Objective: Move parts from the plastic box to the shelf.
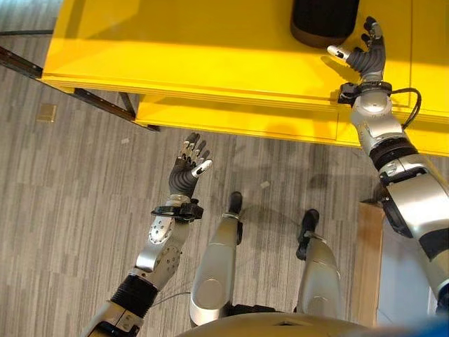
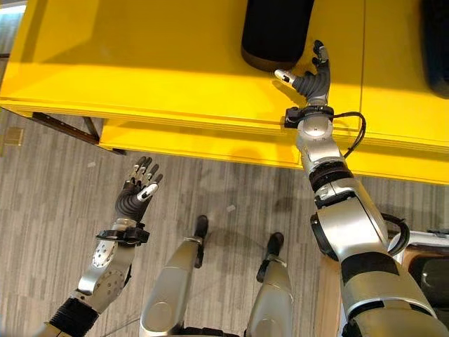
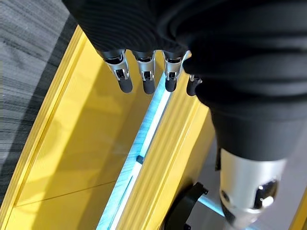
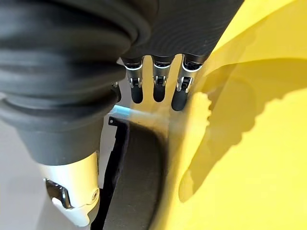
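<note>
Right hand up on the bright yellow shelf, fingers spread wide, holding nothing, just beside the long black part. Left hand down low, open and empty. Could bump the part by reaching fast.

Place looked like workshop or industrial test area, not home. Long bright yellow shelf ran across view, stepped lower ledge along front edge, mounted on dark metal frame. Floor was grey wood-pattern plank vinyl, small debris bits scattered on it. Dark long part lay on yellow surface. Pale wooden board lay at floor edge on right.
</note>
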`<state>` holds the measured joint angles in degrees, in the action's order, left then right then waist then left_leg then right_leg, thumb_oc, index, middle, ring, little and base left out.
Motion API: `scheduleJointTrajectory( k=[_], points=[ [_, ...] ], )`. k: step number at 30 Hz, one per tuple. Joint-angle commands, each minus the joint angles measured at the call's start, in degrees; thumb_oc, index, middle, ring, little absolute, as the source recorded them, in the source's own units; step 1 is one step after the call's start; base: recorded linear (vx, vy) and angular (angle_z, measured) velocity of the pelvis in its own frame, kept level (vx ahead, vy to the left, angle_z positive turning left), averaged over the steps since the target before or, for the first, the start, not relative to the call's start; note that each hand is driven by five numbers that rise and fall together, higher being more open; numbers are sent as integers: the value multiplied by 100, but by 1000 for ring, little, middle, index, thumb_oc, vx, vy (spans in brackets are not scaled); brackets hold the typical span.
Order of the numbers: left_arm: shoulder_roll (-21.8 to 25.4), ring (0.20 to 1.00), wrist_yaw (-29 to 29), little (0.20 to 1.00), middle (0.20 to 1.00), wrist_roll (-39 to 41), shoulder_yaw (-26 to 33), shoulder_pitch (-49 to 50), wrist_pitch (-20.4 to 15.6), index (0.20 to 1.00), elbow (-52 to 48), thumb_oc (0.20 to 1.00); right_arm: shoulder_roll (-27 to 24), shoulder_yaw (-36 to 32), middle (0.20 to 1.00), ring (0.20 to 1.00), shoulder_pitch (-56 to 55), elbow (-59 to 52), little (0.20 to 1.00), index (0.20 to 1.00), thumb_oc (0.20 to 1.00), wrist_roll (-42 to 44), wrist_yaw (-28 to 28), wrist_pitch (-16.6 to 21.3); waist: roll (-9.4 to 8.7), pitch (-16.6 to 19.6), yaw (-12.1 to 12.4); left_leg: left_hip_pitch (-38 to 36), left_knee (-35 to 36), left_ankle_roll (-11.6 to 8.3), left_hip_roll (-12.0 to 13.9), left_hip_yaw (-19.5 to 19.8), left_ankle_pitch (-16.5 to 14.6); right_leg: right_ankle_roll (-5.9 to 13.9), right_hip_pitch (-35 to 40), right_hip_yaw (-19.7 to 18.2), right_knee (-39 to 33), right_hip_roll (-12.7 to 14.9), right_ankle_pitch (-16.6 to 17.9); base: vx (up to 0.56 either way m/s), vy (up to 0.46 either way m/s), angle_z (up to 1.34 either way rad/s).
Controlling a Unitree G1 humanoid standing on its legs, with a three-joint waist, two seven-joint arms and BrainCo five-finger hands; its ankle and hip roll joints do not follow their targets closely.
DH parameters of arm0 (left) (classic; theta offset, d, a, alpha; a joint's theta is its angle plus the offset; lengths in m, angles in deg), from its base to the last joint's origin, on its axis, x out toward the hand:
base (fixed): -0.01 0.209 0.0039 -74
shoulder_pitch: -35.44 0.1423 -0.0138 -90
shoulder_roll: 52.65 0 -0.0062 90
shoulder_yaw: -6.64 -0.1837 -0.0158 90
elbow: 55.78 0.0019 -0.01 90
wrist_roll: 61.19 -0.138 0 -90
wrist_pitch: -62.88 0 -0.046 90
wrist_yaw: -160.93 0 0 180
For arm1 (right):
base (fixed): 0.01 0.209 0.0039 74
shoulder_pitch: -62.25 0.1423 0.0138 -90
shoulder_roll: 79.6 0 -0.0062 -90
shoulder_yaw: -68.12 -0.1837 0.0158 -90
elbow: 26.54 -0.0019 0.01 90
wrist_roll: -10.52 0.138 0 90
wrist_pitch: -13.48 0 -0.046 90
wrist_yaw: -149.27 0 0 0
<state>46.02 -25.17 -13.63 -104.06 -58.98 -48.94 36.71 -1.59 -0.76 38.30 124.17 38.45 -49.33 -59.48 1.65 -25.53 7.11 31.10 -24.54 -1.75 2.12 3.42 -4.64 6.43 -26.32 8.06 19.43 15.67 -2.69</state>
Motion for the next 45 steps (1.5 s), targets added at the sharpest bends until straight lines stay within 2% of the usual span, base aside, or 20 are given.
scheduleJointTrajectory(
  k=[1, 11, 18, 21, 25, 28, 30, 36, 37, 38, 39, 42, 43, 45],
  points=[
    [42, 1000, 180, 1000, 1000, 32, 377, 39, -323, 1000, -349, 1000, -133, 14, 1000, 1000, -519, 28, 1000, 1000, 1000, 166, -1, -133, 51, -426, 100, 31, 59, -341, 293, 363, 291, -18, 316, -161, 932, -3, -413, -24, 8, -11],
    [33, 1000, 285, 1000, 1000, 61, 588, 204, -259, 1000, -347, 1000, -107, -74, 1000, 1000, -1760, -2037, 1000, 1000, 1000, -38, 222, 57, -15, -395, -141, -333, 157, -386, 404, 260, 323, -31, 523, -264, 865, -56, -386, -15, -9, -11],
    [-24, 1000, 394, 1000, 1000, -6, 715, 223, -203, 1000, -301, 1000, -39, -279, 1000, 1000, -2997, -3420, 1000, 1000, 1000, 17, 591, 186, -68, -202, -318, -618, 389, -419, 505, 223, 411, -18, 680, -305, 664, -122, -320, 11, -19, -9],
    [-55, 1000, 451, 1000, 1000, -37, 827, 241, -195, 1000, -278, 1000, 97, -333, 1000, 1000, -3728, -4088, 1000, 1000, 1000, 84, 882, 225, -100, -50, -415, -884, 652, -445, 630, 156, 507, -6, 807, -337, 451, -200, -258, 40, -31, -20],
    [-127, 1000, 511, 1000, 1000, -74, 947, 287, -169, 1000, -233, 1000, 239, -369, 1000, 1000, -4418, -4715, 1000, 1000, 1000, 243, 1179, 234, -121, 164, -507, -1227, 1042, -478, 801, 58, 673, 6, 978, -366, 144, -342, -154, 48, -36, -20],
    [-259, 1000, 666, 1000, 1000, -109, 1153, 438, -124, 1000, -193, 1000, 351, -461, 1000, 1000, -5250, -5368, 1000, 1000, 1000, 538, 1646, 229, -166, 561, -645, -1795, 1668, -528, 1078, -116, 939, 15, 1236, -435, -245, -595, -51, 101, -82, -32],
    [-287, 1000, 710, 1000, 1000, -151, 1220, 471, -107, 1000, -184, 1000, 307, -531, 1000, 1000, -5507, -5628, 1000, 1000, 1000, 572, 1739, 215, -161, 704, -705, -1986, 1880, -556, 1183, -184, 1036, 18, 1340, -456, -368, -667, -28, 61, -57, -26],
    [-381, 1000, 754, 1000, 1000, -222, 1318, 590, -45, 1000, -152, 1000, 302, -641, 1000, 1000, -6012, -6021, 1000, 1000, 1000, 916, 2017, 189, -85, 1024, -809, -2377, 2230, -621, 1403, -349, 1232, -42, 1468, -543, -354, -878, -94, 28, -60, -19],
    [-433, 1000, 766, 1000, 1000, -250, 1362, 649, -7, 1000, -121, 1000, 283, -730, 1000, 1000, -6234, -6200, 1000, 1000, 1000, 1098, 2107, 182, -52, 1137, -867, -2513, 2266, -649, 1539, -421, 1284, -105, 1487, -567, -218, -973, -211, 23, -61, -15],
    [-433, 1000, 765, 1000, 1000, -250, 1362, 649, -7, 1000, -121, 1000, 283, -730, 1000, 1000, -6234, -6201, 1000, 1000, 1000, 1098, 2107, 182, -52, 1137, -866, -2515, 2267, -650, 1539, -422, 1284, -106, 1487, -568, -217, -973, -211, 56, -172, -20],
    [-529, 1000, 801, 1000, 1000, -290, 1394, 742, 53, 1000, -65, 1000, 268, -891, 1000, 1000, -6485, -6417, 1000, 1000, 1000, 1202, 2187, 189, -5, 1268, -928, -2649, 2295, -676, 1708, -417, 1425, -220, 1514, -584, 34, -1143, -394, 34, -113, -16],
    [-590, 1000, 818, 1000, 1000, -283, 1383, 803, 79, 1000, -65, 1000, 189, -949, 1000, 1000, -6553, -6540, 1000, 1000, 1000, 1275, 2237, 215, 45, 1305, -939, -2687, 2328, -687, 1805, -350, 1612, -298, 1474, -616, 188, -1273, -498, 4, -135, -11],
    [-663, 1000, 860, 1000, 1000, -276, 1363, 846, 117, 1000, -6, 1000, 144, -1007, 1000, 1000, -6627, -6583, 1000, 1000, 1000, 1297, 2229, 241, 58, 1352, -950, -2681, 2396, -720, 1877, -329, 1884, -380, 1487, -628, 190, -1395, -552, 0, -127, -17],
    [-699, 1000, 878, 1000, 1000, -269, 1340, 850, 139, 1000, 19, 1000, 137, -1045, 1000, 1000, -6648, -6588, 1000, 1000, 1000, 1331, 2223, 243, 64, 1374, -948, -2671, 2419, -722, 1895, -330, 2012, -407, 1535, -607, 132, -1423, -551, 21, -135, -12]
  ],
)
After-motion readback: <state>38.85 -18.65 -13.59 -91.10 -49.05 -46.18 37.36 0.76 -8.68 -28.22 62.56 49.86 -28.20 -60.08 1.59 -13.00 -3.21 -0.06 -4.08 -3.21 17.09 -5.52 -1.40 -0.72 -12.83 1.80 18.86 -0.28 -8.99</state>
